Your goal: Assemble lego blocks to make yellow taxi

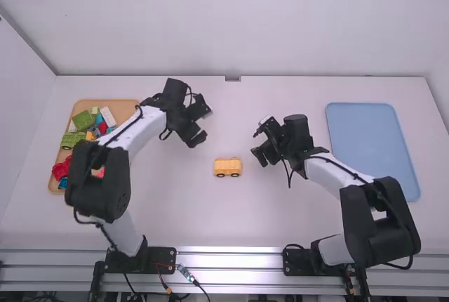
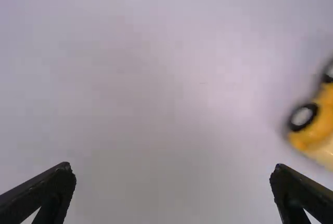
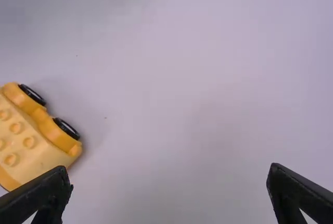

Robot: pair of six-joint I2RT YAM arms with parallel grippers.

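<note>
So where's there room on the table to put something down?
The table has a big bare patch between the yellow car and the metal rail, and another between the car and the back wall. The blue tray looks bare too. The wooden tray is crowded with blocks.

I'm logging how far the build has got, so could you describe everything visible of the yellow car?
The yellow car stands upright on the table, between the left gripper and right gripper, touched by neither. It looks like smooth plastic: a paler yellow top with round studs, deeper yellow wheel arches, and black wheels with pale hubs. Nothing sits on its studs.
</note>
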